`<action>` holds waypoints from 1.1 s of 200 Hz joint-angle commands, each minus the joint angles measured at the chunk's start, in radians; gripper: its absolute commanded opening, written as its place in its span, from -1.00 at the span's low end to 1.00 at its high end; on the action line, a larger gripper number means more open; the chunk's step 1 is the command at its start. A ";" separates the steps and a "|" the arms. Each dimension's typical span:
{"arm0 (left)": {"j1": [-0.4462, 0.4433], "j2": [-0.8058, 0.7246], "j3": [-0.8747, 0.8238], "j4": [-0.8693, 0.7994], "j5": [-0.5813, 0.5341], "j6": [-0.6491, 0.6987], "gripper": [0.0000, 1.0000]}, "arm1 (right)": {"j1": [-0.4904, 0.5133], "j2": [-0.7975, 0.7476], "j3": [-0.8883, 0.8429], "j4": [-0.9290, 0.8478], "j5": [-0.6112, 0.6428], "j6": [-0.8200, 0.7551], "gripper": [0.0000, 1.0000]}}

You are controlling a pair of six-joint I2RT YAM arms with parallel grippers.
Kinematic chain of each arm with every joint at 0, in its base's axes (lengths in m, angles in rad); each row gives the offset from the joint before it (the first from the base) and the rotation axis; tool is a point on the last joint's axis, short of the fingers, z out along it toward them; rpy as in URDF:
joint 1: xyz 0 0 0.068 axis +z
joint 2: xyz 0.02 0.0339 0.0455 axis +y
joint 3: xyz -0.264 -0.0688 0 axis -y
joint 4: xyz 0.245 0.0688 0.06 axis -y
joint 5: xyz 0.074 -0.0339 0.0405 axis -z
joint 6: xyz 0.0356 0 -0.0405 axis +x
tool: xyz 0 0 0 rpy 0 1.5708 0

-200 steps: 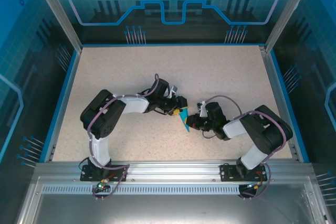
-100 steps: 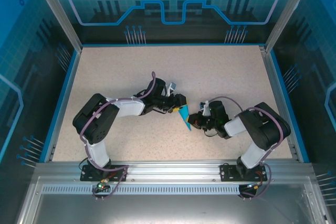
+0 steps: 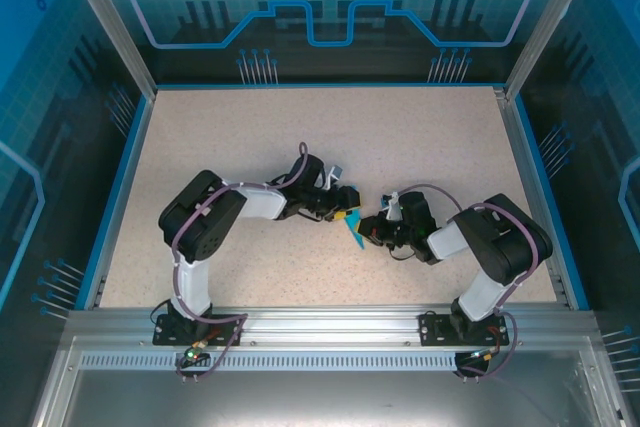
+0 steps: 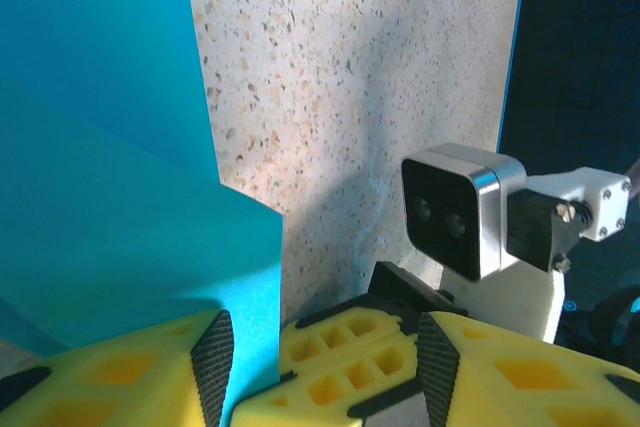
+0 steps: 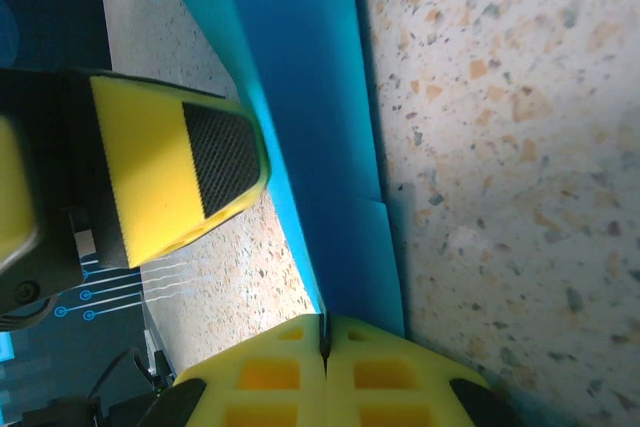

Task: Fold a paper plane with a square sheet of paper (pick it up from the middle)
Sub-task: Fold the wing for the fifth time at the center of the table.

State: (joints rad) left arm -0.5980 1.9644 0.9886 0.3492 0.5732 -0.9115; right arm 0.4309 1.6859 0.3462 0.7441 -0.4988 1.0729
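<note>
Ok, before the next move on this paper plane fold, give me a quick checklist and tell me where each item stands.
1. Right gripper shut on the blue paper: ok.
2. Left gripper jaws apart, with the paper's edge in the gap: ok.
3. Left finger pad touching the paper: cannot tell; it sits right beside it.
4. Paper already creased, with folded layers showing: ok.
5. Paper lifted off the table: cannot tell.
</note>
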 commanded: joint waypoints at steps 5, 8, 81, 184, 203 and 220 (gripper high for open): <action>-0.004 0.040 0.049 -0.047 -0.016 0.015 0.08 | -0.012 0.015 0.000 -0.118 0.027 -0.023 -0.97; -0.003 0.045 0.051 -0.052 -0.016 0.016 0.07 | -0.013 0.014 -0.001 -0.121 0.026 -0.022 -0.97; -0.004 0.076 0.032 -0.144 -0.036 0.051 0.00 | 0.012 -0.106 0.048 -0.335 0.055 -0.120 -0.80; -0.005 0.080 0.044 -0.167 -0.027 0.061 -0.02 | 0.030 -0.147 0.107 -0.605 0.041 -0.232 -0.93; -0.005 0.082 0.048 -0.171 -0.026 0.060 -0.02 | 0.034 -0.148 0.097 -0.645 0.076 -0.243 -0.91; -0.003 0.082 0.051 -0.176 -0.027 0.062 -0.02 | 0.035 -0.166 0.085 -0.662 0.085 -0.252 -0.86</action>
State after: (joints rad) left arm -0.6018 2.0041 1.0336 0.2642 0.5751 -0.8810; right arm 0.4488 1.5253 0.4522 0.2375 -0.4263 0.8604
